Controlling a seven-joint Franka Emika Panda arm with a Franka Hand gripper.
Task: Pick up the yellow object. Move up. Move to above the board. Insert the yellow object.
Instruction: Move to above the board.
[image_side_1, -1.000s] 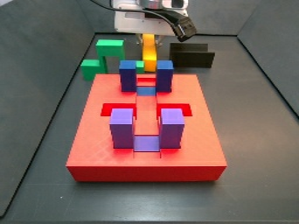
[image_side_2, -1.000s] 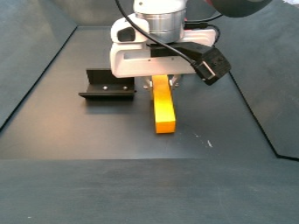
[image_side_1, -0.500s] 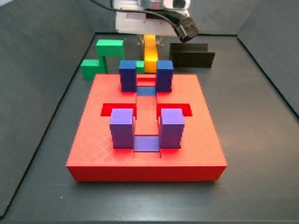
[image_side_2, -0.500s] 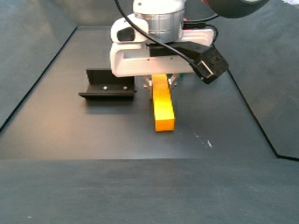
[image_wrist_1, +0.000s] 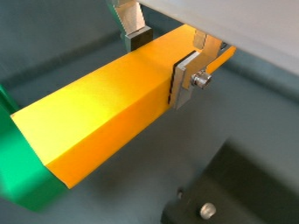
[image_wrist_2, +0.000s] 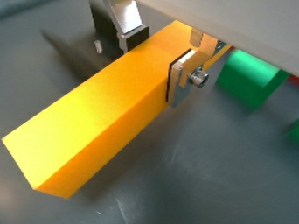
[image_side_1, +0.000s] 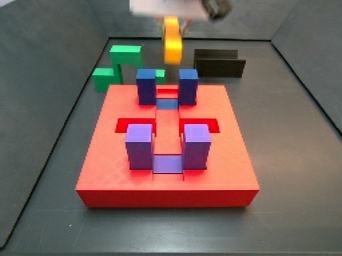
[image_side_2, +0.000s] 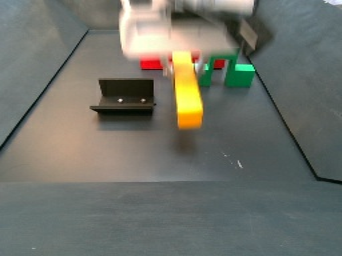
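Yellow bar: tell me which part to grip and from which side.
Grip the yellow bar across its narrow width, on the two long flat side faces, near the middle, coming from above. The pincer already holds it this way, fingers flat against those smooth parallel faces.

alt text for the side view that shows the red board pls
A yellow object is held level in the blurred claw behind the red board, which carries pairs of blue and purple blocks. Green blocks and a black block sit on the floor beyond.
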